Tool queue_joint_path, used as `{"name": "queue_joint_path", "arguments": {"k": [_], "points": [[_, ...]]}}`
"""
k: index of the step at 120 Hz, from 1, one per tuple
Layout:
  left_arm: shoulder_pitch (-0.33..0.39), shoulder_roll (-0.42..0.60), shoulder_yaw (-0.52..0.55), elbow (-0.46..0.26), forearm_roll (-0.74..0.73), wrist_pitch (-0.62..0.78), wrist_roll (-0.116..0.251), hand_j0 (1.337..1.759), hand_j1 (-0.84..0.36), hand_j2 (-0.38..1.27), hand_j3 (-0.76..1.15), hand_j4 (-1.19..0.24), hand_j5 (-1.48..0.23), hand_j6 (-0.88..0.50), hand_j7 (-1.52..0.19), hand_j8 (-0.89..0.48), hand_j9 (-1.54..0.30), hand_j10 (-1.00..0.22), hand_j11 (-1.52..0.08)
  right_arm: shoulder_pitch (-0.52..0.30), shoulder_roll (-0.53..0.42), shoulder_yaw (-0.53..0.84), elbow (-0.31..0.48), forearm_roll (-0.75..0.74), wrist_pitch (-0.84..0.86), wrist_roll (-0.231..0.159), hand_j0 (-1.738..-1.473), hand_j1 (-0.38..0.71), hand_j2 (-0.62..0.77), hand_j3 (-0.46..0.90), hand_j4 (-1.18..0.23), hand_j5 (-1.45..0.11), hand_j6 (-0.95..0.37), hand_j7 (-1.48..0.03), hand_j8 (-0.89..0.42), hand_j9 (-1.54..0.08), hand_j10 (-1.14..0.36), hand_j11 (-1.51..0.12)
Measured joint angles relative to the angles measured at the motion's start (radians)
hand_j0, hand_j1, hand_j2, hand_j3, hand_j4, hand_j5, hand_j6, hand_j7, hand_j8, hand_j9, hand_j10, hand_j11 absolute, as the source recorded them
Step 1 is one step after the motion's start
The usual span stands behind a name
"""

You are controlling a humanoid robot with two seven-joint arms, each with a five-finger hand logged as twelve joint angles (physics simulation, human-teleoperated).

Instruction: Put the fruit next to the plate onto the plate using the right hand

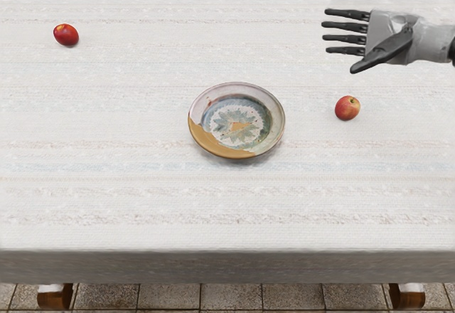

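The apple (347, 107) near the plate is small and round, red with a yellow-orange flush on its right face and a dark dimple at the top where the stem sits. It rests on the table (128, 185), off to the right of the plate (274, 117) and apart from it, with a strip of pale cloth between the two.

The plate is a shallow round dish in the middle of the table. Its rim is glazed cream and grey, with an ochre-brown patch along the lower left edge, and a green leaf-like pattern with an orange mark fills the centre. The whole painted face is in view.

A second apple (65, 34), darker red, lies far away by the back left corner, well apart from everything else.

The right hand (384, 37) comes in from the right edge near the back of the table, above and behind the apple near the plate and not touching it. Its dark fingers (345, 27) are stretched out straight and apart, pointing left, with the thumb angled down below them; it grips nothing.

The cloth runs wide and flat around the plate on all sides. The front edge of the table crosses the lower part of the view, with two wooden feet (54, 296) and floor tiles (227, 297) below it.
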Motion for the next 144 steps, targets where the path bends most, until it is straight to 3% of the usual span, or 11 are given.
{"name": "queue_joint_path", "arguments": {"k": [12,20,28,52,67,84,106,130,144], "points": [[0.000,0.000,0.000,0.000,0.000,0.000,0.000,1.658,0.06,0.05,0.00,-0.25,-0.32,-0.25,-0.32,-0.25,-0.32,-0.25,-0.32,-0.002,0.000,0.001,0.007,-0.003,0.000,-0.002,-1.658,-0.31,-0.01,0.00,-0.03,-0.04,-0.03,-0.05,-0.03,-0.04,-0.03,-0.04],[0.000,0.000,0.000,0.000,0.000,0.000,0.000,1.658,0.06,0.05,0.00,-0.25,-0.32,-0.25,-0.32,-0.25,-0.32,-0.25,-0.32,-0.002,0.004,0.012,0.012,0.002,0.000,-0.035,-1.658,-0.31,-0.01,0.00,-0.03,-0.04,-0.03,-0.05,-0.03,-0.04,-0.03,-0.04],[0.000,0.000,0.000,0.000,0.000,0.000,0.000,1.658,0.06,0.05,0.00,-0.25,-0.32,-0.25,-0.32,-0.25,-0.32,-0.25,-0.32,-0.002,0.009,0.030,0.014,-0.016,0.000,-0.032,-1.658,-0.31,-0.01,0.00,-0.03,-0.05,-0.03,-0.05,-0.03,-0.05,-0.03,-0.05],[0.000,0.000,0.000,0.000,0.000,0.000,0.000,1.658,0.06,0.05,0.00,-0.25,-0.32,-0.25,-0.32,-0.25,-0.32,-0.25,-0.32,0.020,0.011,0.106,0.023,-0.465,0.000,-0.010,-1.658,-0.31,-0.01,0.00,-0.04,-0.05,-0.04,-0.05,-0.04,-0.05,-0.04,-0.05],[0.000,0.000,0.000,0.000,0.000,0.000,0.000,1.658,0.06,0.05,0.00,-0.25,-0.32,-0.25,-0.32,-0.25,-0.32,-0.25,-0.32,0.023,0.013,0.118,0.109,-0.711,0.000,0.012,-1.658,-0.31,-0.01,0.00,-0.04,-0.05,-0.04,-0.05,-0.04,-0.05,-0.04,-0.05],[0.000,0.000,0.000,0.000,0.000,0.000,0.000,1.658,0.06,0.05,0.00,-0.25,-0.32,-0.25,-0.32,-0.25,-0.32,-0.25,-0.32,0.018,0.009,0.112,0.211,-0.865,-0.012,0.017,-1.658,-0.30,-0.01,0.00,-0.04,-0.05,-0.04,-0.05,-0.04,-0.05,-0.04,-0.05],[0.000,0.000,0.000,0.000,0.000,0.000,0.000,1.658,0.05,0.05,0.00,-0.25,-0.32,-0.25,-0.32,-0.25,-0.32,-0.25,-0.32,0.015,0.011,0.041,0.310,-1.008,-0.222,0.014,-1.658,-0.30,-0.01,0.00,-0.04,-0.05,-0.04,-0.05,-0.04,-0.05,-0.04,-0.05],[0.000,0.000,0.000,0.000,0.000,0.000,0.000,1.658,0.06,0.05,0.00,-0.25,-0.32,-0.25,-0.32,-0.25,-0.32,-0.25,-0.32,0.021,0.027,-0.051,0.352,-1.113,-0.362,-0.060,-1.658,-0.29,-0.01,0.00,-0.05,-0.07,-0.05,-0.06,-0.05,-0.07,-0.05,-0.06],[0.000,0.000,0.000,0.000,0.000,0.000,0.000,1.658,0.05,0.05,0.00,-0.25,-0.32,-0.25,-0.32,-0.25,-0.32,-0.25,-0.32,0.021,0.033,-0.103,0.368,-1.163,-0.427,-0.089,-1.658,-0.23,-0.02,0.00,-0.10,-0.13,-0.10,-0.13,-0.10,-0.13,-0.10,-0.13]]}}
